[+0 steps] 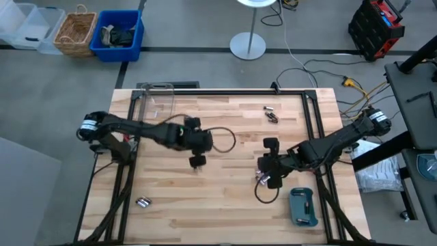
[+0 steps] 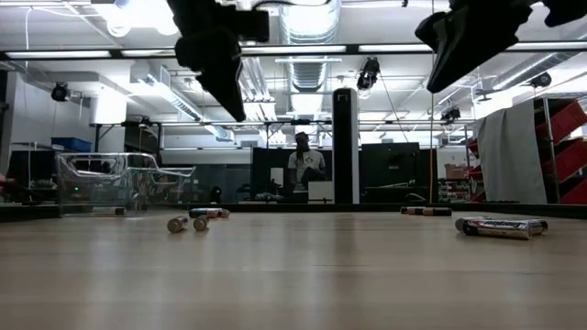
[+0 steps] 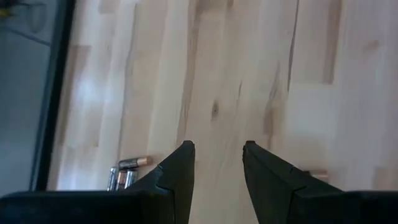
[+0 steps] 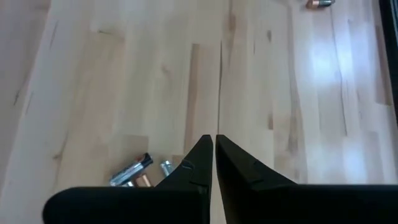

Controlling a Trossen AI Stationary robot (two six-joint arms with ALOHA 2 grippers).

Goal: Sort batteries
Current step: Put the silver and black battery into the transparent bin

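Bright overhead ceiling lights [image 2: 138, 18], soft glare on the blurred table [image 3: 323, 74].

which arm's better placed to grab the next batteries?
Right, probably. The right pincer, shut, hangs beside a small battery cluster. The left pincer, open, is above bare wood; its nearest batteries lie farther off.

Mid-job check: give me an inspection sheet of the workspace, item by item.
Surface: pale wooden slatted table, bare at centre.
Job's things: small silvery cylindrical batteries in scattered groups: far side, near left corner, beside the right end effector.
Clutter: clear plastic box far left; teal rectangular tray near right.
End effectors: left end effector open, empty; right end effector shut, empty.
Cables: loose cables on the floor.
Surroundings: person standing beyond the table.
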